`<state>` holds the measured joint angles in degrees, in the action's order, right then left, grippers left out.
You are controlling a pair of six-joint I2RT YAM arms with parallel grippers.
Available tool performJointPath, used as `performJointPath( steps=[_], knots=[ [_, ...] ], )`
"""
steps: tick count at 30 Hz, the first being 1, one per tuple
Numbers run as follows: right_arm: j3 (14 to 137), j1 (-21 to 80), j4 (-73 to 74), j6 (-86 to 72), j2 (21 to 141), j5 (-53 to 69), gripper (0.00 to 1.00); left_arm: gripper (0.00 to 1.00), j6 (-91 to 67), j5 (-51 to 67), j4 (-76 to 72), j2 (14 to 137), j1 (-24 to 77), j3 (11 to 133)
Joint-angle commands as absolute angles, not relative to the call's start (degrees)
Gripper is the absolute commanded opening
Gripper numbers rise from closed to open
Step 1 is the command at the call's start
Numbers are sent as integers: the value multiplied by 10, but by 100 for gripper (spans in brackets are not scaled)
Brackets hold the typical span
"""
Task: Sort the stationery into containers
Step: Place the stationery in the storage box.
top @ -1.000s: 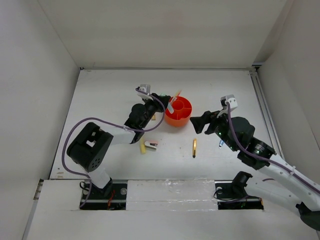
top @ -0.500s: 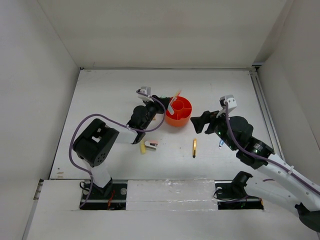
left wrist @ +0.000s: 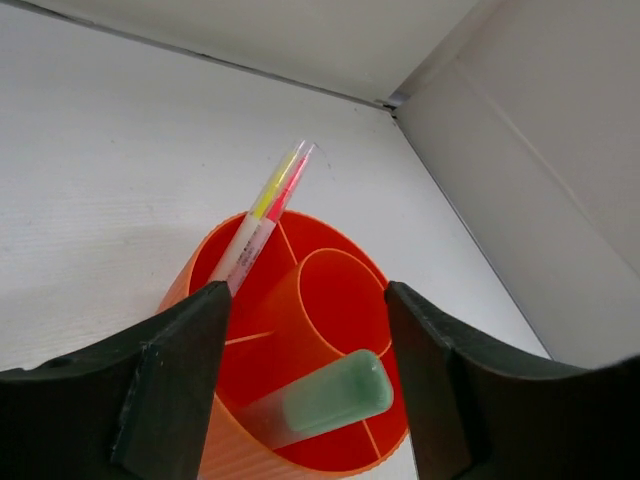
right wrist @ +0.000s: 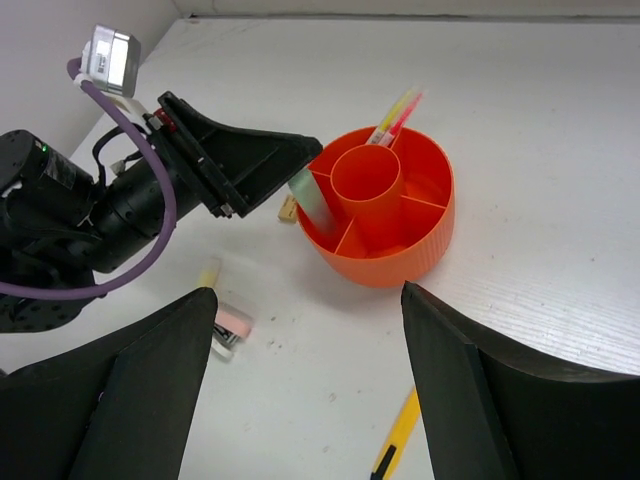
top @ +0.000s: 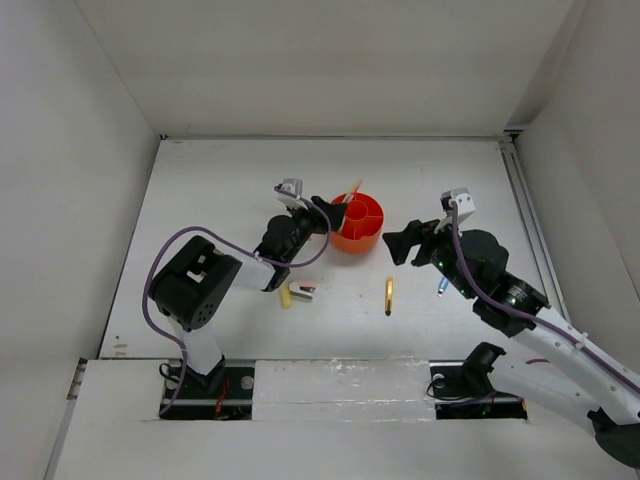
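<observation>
The orange organiser point(top: 358, 222) stands mid-table. A pink pen and a thin yellow pen point(left wrist: 275, 190) lean in a far compartment. A green marker point(left wrist: 330, 400) leans in a near compartment, its cap sticking out over the rim. My left gripper point(top: 322, 212) is open at the organiser's left rim, its jaws either side of the marker with gaps point(left wrist: 305, 295). My right gripper point(top: 400, 243) is open and empty, right of the organiser point(right wrist: 385, 215). A gold pen point(top: 389, 295), a pink-white stapler point(top: 302, 290), a pale yellow marker point(top: 286, 296) and a blue pen point(top: 441, 289) lie on the table.
A tiny tan block point(right wrist: 289, 208) lies beside the organiser's left side, under my left gripper. White walls close in the table on the left, back and right. The right arm's body partly covers the blue pen.
The pale marker that stood up in my left gripper over the organiser's left rim now rests lower in a compartment. The left arm has shifted slightly. The right arm has hardly moved.
</observation>
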<state>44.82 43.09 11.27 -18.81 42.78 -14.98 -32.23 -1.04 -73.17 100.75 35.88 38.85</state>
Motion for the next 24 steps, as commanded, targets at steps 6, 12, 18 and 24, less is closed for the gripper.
performJointPath(
  steps=[6,12,18,24],
  knots=[
    [448,425,77,-171,446,-106,82,91,-327,-6,-827,923,357,342],
    [448,425,48,-156,483,-26,82,100,-322,-137,-617,758,357,351],
    [503,474,47,-123,628,17,82,100,-469,-335,-169,690,296,495],
    [630,564,61,-152,832,-55,79,100,-609,-332,125,697,221,533]
  ],
)
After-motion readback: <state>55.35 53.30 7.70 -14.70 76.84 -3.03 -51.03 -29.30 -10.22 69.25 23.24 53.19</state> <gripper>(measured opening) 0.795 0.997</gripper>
